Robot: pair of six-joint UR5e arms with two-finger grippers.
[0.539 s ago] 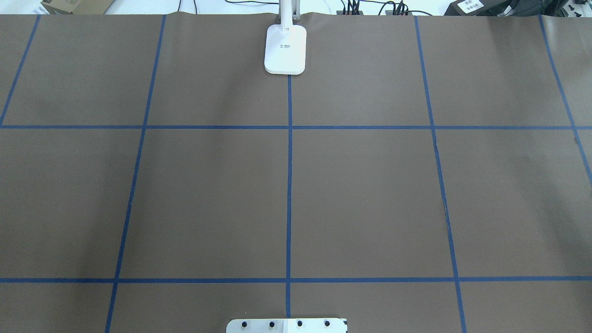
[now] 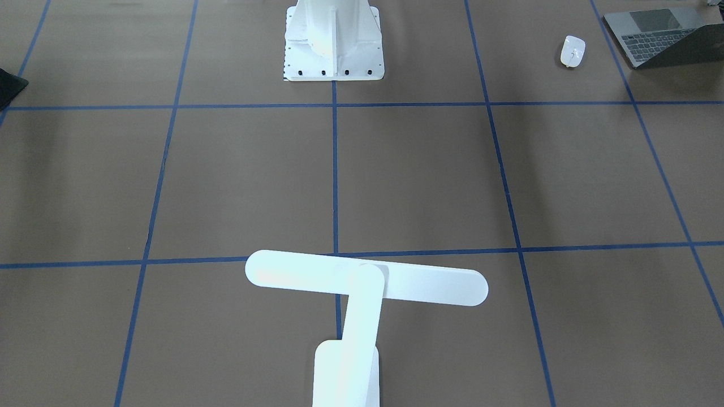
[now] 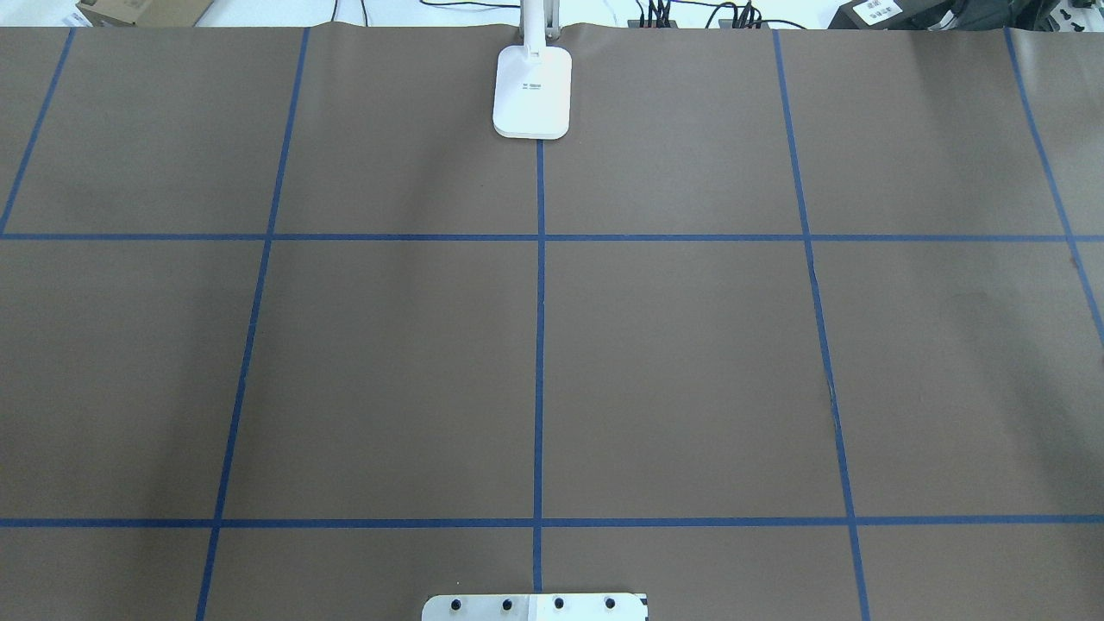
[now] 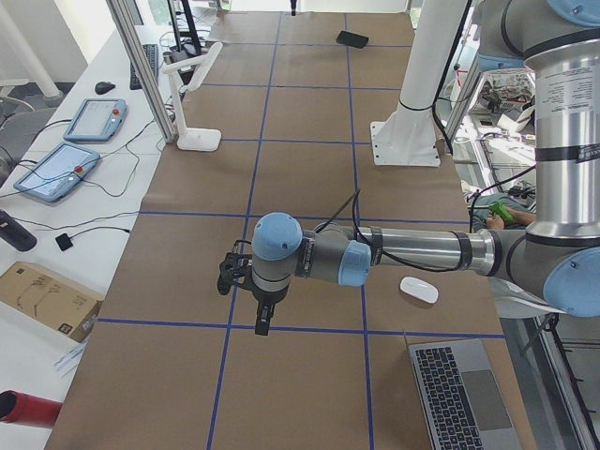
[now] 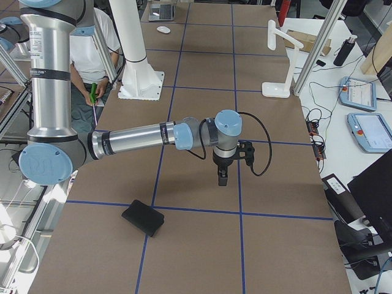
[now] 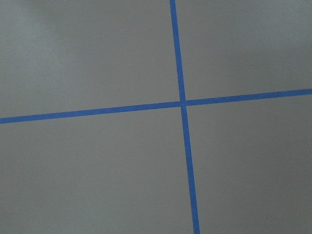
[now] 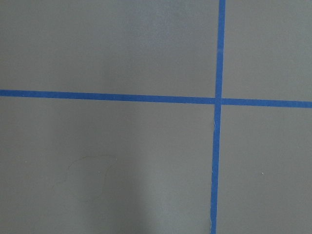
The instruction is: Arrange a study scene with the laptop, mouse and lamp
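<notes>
- Overhead exterior is showing nothing shifting since half a second ago; lamp [image 3: 531, 90] is standing at the table's [image 3: 690, 362] far edge.
- Laptop [image 2: 667, 37] and mouse [image 2: 572, 51] are lying just beside each other on the robot's left.
- Left gripper [image 4: 262, 314] and right gripper [image 5: 222, 177] are hanging over the table; cannot tell whether either claw is apart or together.
- Setup is seemingly not starting yet.

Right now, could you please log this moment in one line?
lamp: upright, far edge | laptop: open, robot's left | mouse: beside laptop, apart | left gripper, right gripper: hovering, state unclear

Left end effector [image 4: 262, 325], right end effector [image 5: 222, 180] point straight down; grip unclear.
</notes>
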